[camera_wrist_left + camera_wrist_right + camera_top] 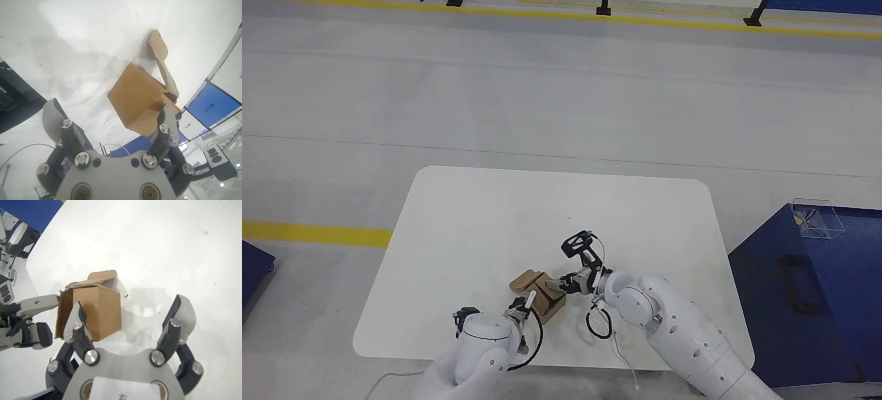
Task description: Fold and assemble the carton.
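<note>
Sitting near the front of the table (542, 210), seen from above, the brown carton (539, 292) lies between both arms. Left wrist: the left gripper (107, 108) is spread wide, one finger (167, 121) touching its edge, maybe steadying it. Right wrist: the right gripper (128, 303) is spread wide beside it.

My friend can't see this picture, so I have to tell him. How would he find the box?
Look at the big white table, then near its edge closest to the robot. The box is there, right by the left pincer and the right pincer. It is the only brown cardboard thing on the table, small, with a flap sticking out at one end.
</note>
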Robot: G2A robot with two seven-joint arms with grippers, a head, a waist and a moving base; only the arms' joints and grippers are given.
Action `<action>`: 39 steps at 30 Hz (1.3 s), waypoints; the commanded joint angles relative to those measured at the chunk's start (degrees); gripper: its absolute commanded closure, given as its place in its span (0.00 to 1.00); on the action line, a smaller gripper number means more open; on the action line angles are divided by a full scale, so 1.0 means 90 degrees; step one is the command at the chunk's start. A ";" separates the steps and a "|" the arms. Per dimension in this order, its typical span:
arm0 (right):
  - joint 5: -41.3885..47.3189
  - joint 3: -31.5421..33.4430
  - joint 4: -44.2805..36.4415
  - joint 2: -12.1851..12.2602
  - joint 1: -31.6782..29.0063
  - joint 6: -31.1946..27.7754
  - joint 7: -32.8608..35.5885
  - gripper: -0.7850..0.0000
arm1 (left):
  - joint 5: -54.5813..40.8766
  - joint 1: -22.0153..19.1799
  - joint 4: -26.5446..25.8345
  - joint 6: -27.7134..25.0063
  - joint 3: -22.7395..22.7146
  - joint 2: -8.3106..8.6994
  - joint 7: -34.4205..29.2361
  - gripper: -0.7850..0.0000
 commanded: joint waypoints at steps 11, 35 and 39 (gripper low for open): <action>-0.0189 -0.0017 0.0185 -0.0124 0.0107 0.0102 -0.0094 0.00 | -0.0367 -0.0578 0.0573 -0.0024 0.0518 -0.0070 0.0025 0.00; -0.0395 0.1547 -0.0837 0.0457 -0.1173 -0.1963 0.0984 0.00 | 0.0560 0.0294 -0.1205 -0.2614 0.0463 -0.0275 0.1140 0.00; -0.0556 0.1493 -0.0780 0.0439 -0.1154 -0.1725 0.0870 0.00 | 0.0560 0.0294 -0.1205 -0.2614 0.0463 -0.0275 0.1140 0.00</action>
